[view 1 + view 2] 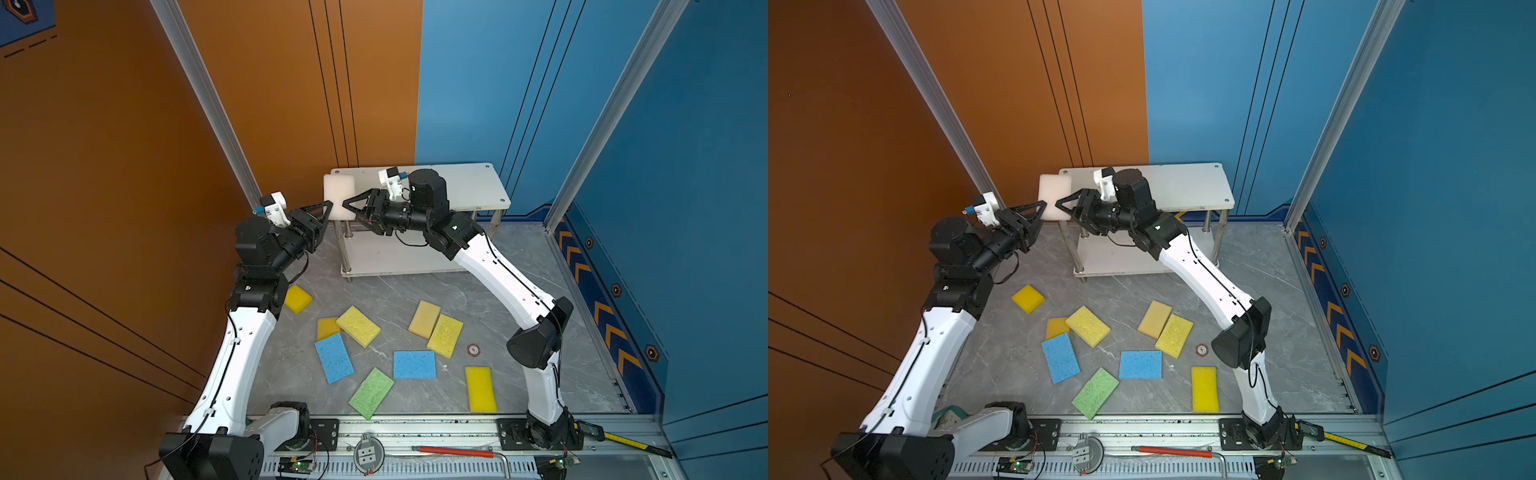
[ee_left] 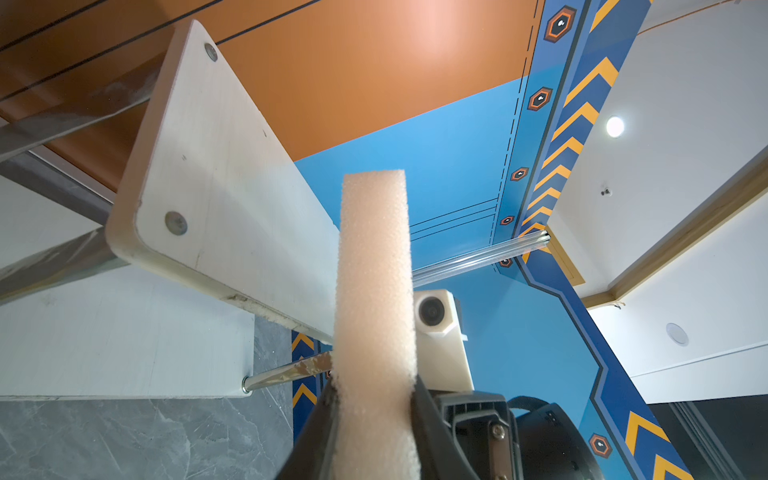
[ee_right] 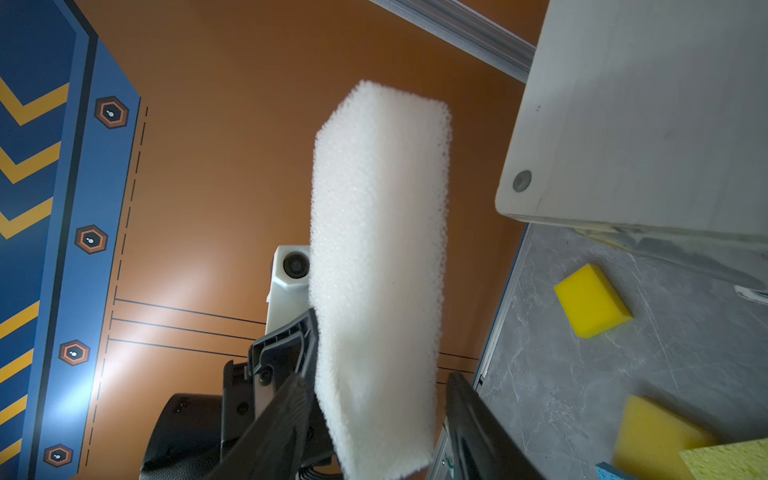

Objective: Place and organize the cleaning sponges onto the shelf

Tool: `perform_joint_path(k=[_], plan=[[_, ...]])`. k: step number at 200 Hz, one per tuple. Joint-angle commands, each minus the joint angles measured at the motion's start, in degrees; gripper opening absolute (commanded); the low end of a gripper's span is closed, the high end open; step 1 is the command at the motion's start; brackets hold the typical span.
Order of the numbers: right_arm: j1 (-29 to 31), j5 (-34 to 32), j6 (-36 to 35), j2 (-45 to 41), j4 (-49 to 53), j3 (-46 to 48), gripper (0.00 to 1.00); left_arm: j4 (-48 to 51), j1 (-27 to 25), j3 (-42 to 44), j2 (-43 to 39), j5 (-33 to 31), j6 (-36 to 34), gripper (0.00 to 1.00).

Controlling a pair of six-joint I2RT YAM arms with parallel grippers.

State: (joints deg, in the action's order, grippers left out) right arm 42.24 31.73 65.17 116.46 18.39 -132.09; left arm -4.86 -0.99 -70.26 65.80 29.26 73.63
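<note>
A pale white sponge [image 1: 338, 193] [image 1: 1054, 199] is held on edge in the air just off the left end of the shelf's top board [image 1: 469, 187] [image 1: 1187, 183]. My left gripper [image 1: 328, 212] [image 2: 374, 395] is shut on it, both pads pressing into the foam [image 2: 374, 291]. From the other side my right gripper [image 1: 349, 210] [image 3: 376, 378] brackets the same sponge [image 3: 378, 249] with its jaws open and a gap beside the foam. On the floor lie several yellow sponges [image 1: 358, 326], two blue ones [image 1: 334, 357] [image 1: 414, 365] and a green one [image 1: 371, 393].
The shelf's lower board [image 1: 395, 257] sits under my right arm. A yellow sponge [image 1: 298, 298] lies close to my left arm's wrist. A small round marker [image 1: 473, 350] is on the floor. A red-handled tool [image 1: 453, 451] rests on the front rail.
</note>
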Motion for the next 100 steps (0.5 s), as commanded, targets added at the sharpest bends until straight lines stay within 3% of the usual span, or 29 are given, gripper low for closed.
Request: perform_joint_path(k=[1,100], plan=[[-1.31,0.87,-1.47,-5.45,-0.98,3.23,0.59,1.77,1.51,-1.81,0.94,2.46,-2.52,0.26],[-9.35,-0.23,-6.63,-24.50,2.72,26.75,0.61,2.84,3.10,-9.46,11.91,3.35,-4.10,0.26]])
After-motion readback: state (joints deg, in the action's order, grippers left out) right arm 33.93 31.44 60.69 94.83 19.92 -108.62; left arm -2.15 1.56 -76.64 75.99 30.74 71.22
